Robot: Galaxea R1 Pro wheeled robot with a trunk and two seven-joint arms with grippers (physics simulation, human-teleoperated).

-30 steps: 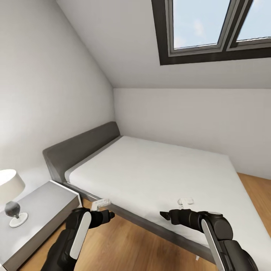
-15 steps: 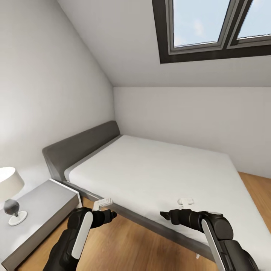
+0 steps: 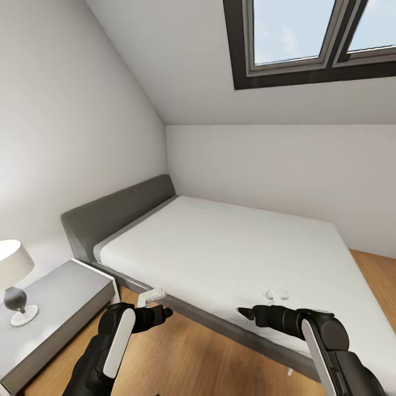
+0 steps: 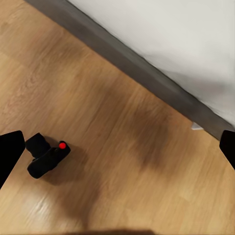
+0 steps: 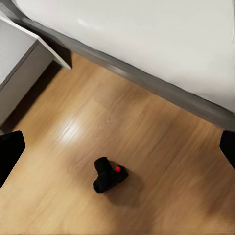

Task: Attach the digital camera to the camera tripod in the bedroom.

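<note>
Both my pincers, left (image 3: 165,313) and right (image 3: 242,312), hang apart and empty above the floor (image 5: 161,142). I judge that suits searching: the camera (image 5: 109,175) lies below, beside the bed (image 3: 231,253).

No readable text, label, brand, number or sign is showing anywhere. The digital camera (image 5: 109,175) is lying on the wood floor (image 5: 161,147), bearing no legible marking.

Floor (image 5: 161,147): light wood planks, semi-gloss w/ soft sheen. Digital camera (image 5: 108,175): matt black, plastic-looking; glossy red button. Bed (image 3: 231,253): smooth white mattress, matt grey cloth-like frame. Nightstand (image 3: 60,297): matt grey top. Walls (image 3: 71,137): matt pale paint.
</note>
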